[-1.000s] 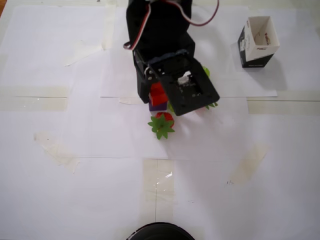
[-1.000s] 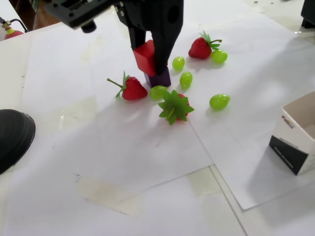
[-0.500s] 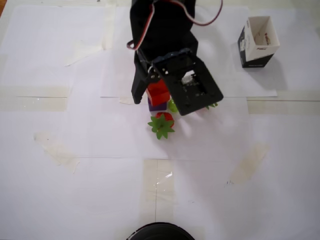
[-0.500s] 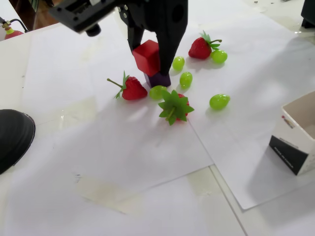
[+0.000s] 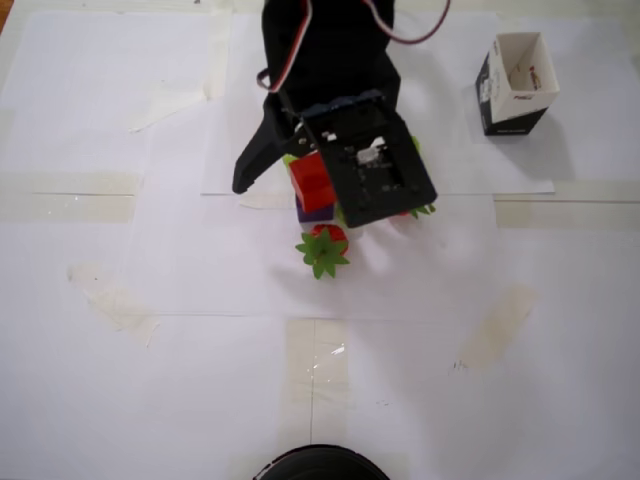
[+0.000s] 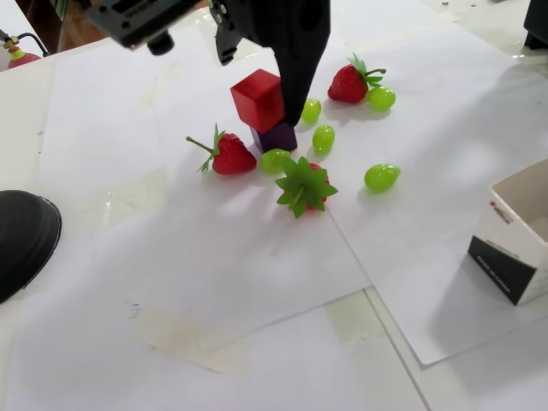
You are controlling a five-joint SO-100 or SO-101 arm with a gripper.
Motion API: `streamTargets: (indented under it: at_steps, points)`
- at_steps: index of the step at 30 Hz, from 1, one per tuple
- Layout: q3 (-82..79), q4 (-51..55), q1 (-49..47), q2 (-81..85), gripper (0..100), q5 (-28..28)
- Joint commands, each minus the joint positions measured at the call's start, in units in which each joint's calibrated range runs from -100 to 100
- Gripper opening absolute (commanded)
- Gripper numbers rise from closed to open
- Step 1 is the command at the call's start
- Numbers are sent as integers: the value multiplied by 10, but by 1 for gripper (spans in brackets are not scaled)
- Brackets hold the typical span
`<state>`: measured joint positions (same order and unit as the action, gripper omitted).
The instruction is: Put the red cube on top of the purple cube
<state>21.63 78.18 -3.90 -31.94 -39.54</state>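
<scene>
We see the red cube (image 6: 258,99) resting on the purple cube (image 6: 276,136), set a little off-centre so it overhangs toward the left in the fixed view. Half a second ago both fingers flanked it closely; now the gripper (image 6: 261,73) stands wide open and holds nothing. In the overhead view one finger (image 5: 256,160) has swung far out to the left, well apart from the red cube (image 5: 311,179), while the other side of the gripper (image 5: 292,170) stays just beside the block. Only a sliver of the purple cube (image 5: 314,212) shows beneath the red one there. The stack itself has not shifted between frames.

Around it lie the same things as before: a strawberry (image 6: 229,154) to the left in the fixed view, another strawberry (image 6: 302,186) lying leaves-up in front, a third (image 6: 349,82) behind, and green grapes (image 6: 381,176) scattered near. The paper box (image 5: 515,83) stands well apart, at the upper right of the overhead view.
</scene>
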Motion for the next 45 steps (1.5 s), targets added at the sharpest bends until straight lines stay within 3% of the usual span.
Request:
streamTargets:
  at_steps: [1, 12, 17, 21, 27, 45]
  points:
    - [47, 28, -7, 85, 45, -9]
    - [33, 131, 7, 270, 41, -14]
    - [-163, 105, -6, 485, 29, -48]
    - [-387, 44, -24, 687, 11, -85]
    - [-525, 36, -20, 816, 1, -104]
    - [-852, -57, 26, 1165, 0, -84]
